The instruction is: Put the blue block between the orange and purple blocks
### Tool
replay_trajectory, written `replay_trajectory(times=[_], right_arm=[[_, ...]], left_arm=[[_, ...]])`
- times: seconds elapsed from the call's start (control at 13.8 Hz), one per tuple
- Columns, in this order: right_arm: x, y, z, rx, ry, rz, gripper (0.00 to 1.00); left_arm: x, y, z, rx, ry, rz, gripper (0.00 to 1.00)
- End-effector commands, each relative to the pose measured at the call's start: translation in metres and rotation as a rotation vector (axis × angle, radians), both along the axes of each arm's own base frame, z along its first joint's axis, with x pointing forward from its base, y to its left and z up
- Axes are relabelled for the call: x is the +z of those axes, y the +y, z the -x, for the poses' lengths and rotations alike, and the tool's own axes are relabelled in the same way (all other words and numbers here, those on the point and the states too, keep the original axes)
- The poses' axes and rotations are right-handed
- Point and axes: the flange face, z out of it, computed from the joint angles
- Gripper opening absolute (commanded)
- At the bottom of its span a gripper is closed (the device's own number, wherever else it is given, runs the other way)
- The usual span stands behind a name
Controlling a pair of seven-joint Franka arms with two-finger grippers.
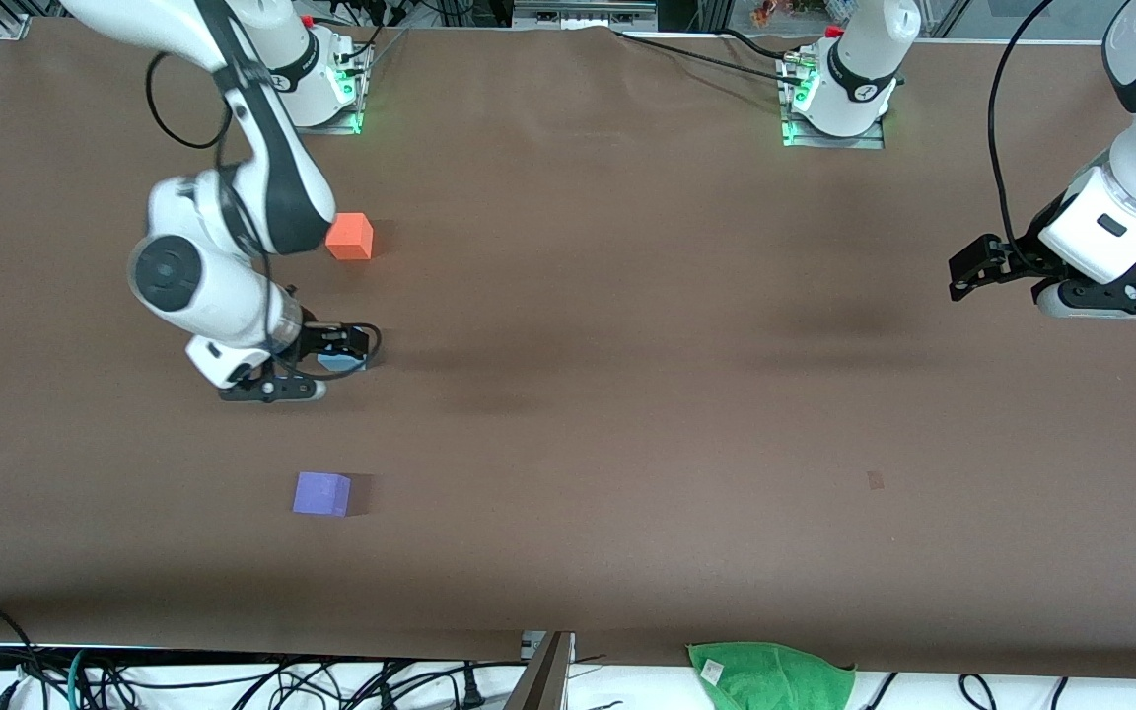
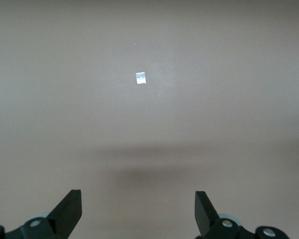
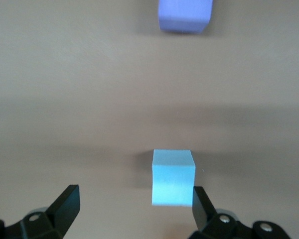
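Blue block (image 3: 173, 177) sat on the table between orange block (image 1: 350, 237) and purple block (image 1: 322, 493); right gripper (image 3: 134, 209) hung spread over it, its fingers too high to nudge it. Left gripper (image 2: 138, 211) waited, spread.

Even overhead light falls on the brown table (image 1: 627, 394), bright and without glare — only soft, smeared shadows lie under both arms. Green indicator lamps glow at the arm bases. In the right wrist view the purple block (image 3: 184, 15) looks soft; the blue block (image 3: 173, 183) is sharper.
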Motion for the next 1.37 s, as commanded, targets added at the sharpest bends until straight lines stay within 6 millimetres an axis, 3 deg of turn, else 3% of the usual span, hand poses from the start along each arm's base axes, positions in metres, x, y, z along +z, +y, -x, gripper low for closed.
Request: replay_trajectory(times=[0.0, 0.22, 0.43, 0.65, 0.72, 0.87, 1.3], right_arm=[[0.078, -0.009, 0.004, -0.012, -0.003, -0.011, 1.0], [0.15, -0.038, 0.018, -0.034, -0.032, -0.02, 1.0], [0.192, -0.065, 0.047, -0.014, 0.006, -0.018, 1.0], [0.198, -0.091, 0.054, 0.031, 0.046, 0.024, 1.0], [0.21, -0.098, 0.057, 0.04, 0.021, 0.023, 1.0], [0.223, -0.098, 0.054, 0.041, -0.014, 0.036, 1.0], [0.234, -0.102, 0.044, 0.03, -0.044, 0.043, 1.0]], left_arm=[[0.004, 0.0, 0.0, -0.016, -0.004, -0.014, 1.0], [0.004, 0.003, 0.001, -0.014, -0.002, -0.014, 1.0], [0.003, -0.004, 0.001, -0.017, -0.001, -0.014, 1.0], [0.005, -0.013, 0.001, -0.002, -0.004, -0.014, 1.0], [0.005, -0.014, 0.001, 0.03, -0.003, -0.013, 1.0], [0.004, -0.013, 0.002, 0.035, 0.005, -0.014, 1.0], [0.007, -0.006, -0.001, 0.046, -0.001, -0.013, 1.0]])
